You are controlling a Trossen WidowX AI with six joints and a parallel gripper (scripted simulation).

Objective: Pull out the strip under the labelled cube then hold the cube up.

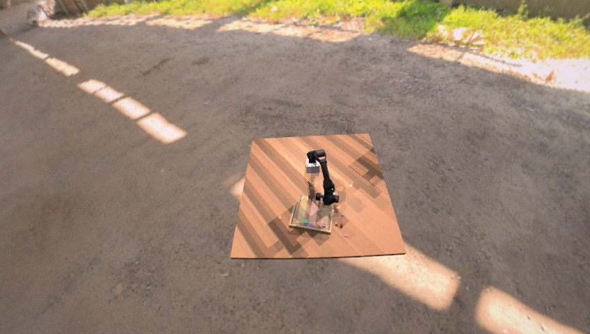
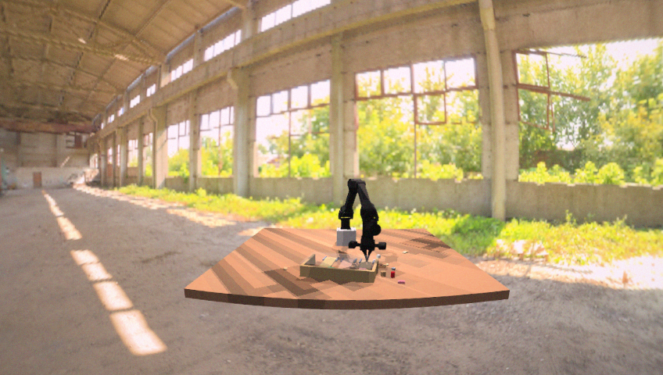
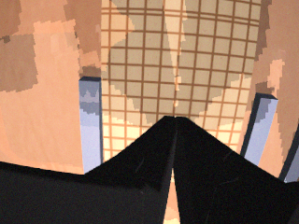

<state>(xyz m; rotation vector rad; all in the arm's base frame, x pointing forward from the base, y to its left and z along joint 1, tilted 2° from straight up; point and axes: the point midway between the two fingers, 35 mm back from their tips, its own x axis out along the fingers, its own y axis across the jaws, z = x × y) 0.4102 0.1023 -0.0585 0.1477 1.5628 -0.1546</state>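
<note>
Gripper [image 1: 330,202] [image 2: 367,260] [image 3: 174,127] is shut with nothing in it, tips together at the grid-patterned strip [image 3: 140,70], can't tell if touching, with blue-grey rails at 9 [image 3: 91,126] and 3 o'clock [image 3: 259,128] in the wrist cam. From the top, there's a green cube [image 1: 305,221] around 8 and a purple one [image 1: 310,225] around 7 in the tray [image 1: 310,229] [image 2: 337,275], labels too small to read so no clue which is the labelled cube, plus a red thing [image 1: 341,225] [image 2: 392,273] outside at 5.
</note>
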